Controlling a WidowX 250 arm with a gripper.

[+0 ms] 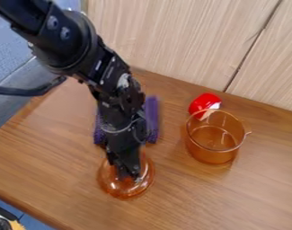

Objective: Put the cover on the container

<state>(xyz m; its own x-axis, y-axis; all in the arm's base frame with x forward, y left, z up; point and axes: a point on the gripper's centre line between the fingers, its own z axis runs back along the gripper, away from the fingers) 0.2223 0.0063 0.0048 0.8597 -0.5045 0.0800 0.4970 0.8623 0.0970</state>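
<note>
The black gripper (129,174) hangs down at the lower centre-left, its tip over the middle of the round, see-through amber cover (119,188). The cover lies on the wooden table, and the gripper hides part of its centre; whether it holds the cover's knob cannot be made out. To the right stands the amber glass container (213,152), upright and uncovered, with a small handle on its right side.
A red and white object (203,103) sits just behind the container. Behind the arm, a purple object (152,119) shows on both sides of it. A light wood panel (190,40) rises along the back of the table (190,202).
</note>
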